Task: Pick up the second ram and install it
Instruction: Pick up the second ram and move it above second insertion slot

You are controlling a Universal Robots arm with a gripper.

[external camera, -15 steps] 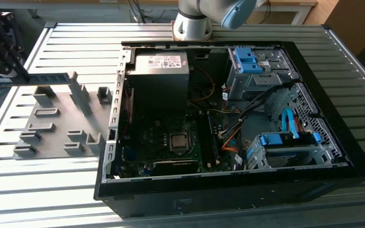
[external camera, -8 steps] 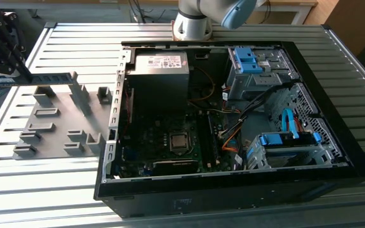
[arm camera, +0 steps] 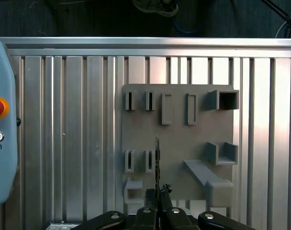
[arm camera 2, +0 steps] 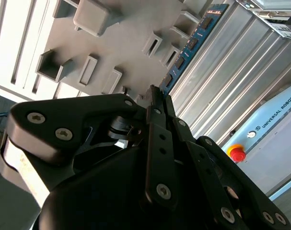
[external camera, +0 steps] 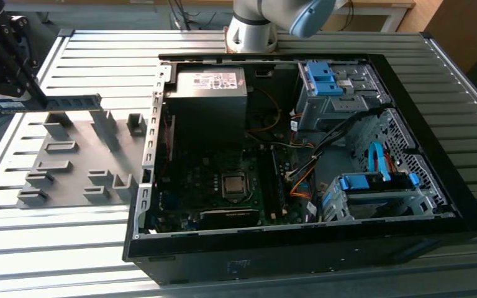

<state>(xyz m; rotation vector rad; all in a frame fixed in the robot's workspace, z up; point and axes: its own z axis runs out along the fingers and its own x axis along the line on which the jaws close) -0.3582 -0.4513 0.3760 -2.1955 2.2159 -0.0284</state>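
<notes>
Step in hand: pick-up looks done and the carry to the computer is not finished. The gripper [external camera: 25, 99] is clamped on the second ram [external camera: 69, 101] near its middle. The rest of the stick juts out level on both sides of the fingertips, standing on its long edge. In the second wrist view the fingers [arm camera 2: 157, 143] are closed tight on the blue board, and its black chips run away from them.

The grey tray [arm camera: 179, 134] lies right under the hand. The stick looks clear of it, hanging over the bare part between the slots and not seated in any of them.

The open computer case [external camera: 305, 248] sits beyond one end of the stick, well apart from the hand, on the same slatted table [external camera: 56, 248]. The board [external camera: 222, 180] shows inside it; the memory slots are too small to pick out for sure.

My read on the next move: it calls for lifting the stick over the case wall without clipping it. Then the stick likely needs turning to match the slot line, contact edge down. Cables crowd the board on the side away from the hand, so the approach has to be straight.
</notes>
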